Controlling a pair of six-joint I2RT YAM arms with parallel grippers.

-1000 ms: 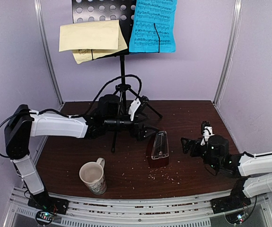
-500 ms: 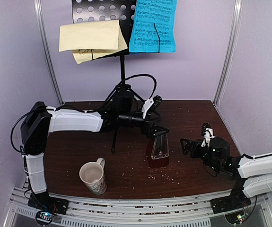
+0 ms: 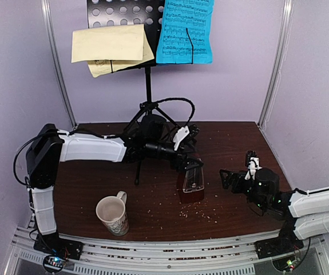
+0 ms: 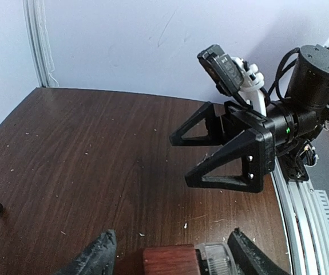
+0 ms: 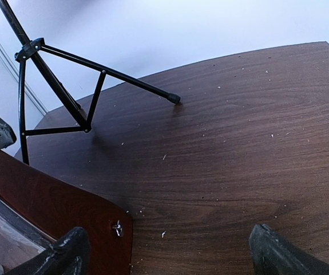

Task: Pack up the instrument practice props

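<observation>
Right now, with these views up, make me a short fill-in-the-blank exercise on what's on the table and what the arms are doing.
1. The left gripper straddles the top of the ____.
2. On the music stand, seen from the top camera, the blue sheet hangs to the ____ of the yellow sheet.
3. The mug stands nearer the ____ arm's base.
4. The right gripper is ____ and holds nothing.
Missing words: metronome; right; left; open.

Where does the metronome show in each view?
Top external: metronome at table centre.
Left wrist: bottom edge, right of middle.
Right wrist: lower left corner.
Shared landmark: the open right gripper, in all three views.
</observation>
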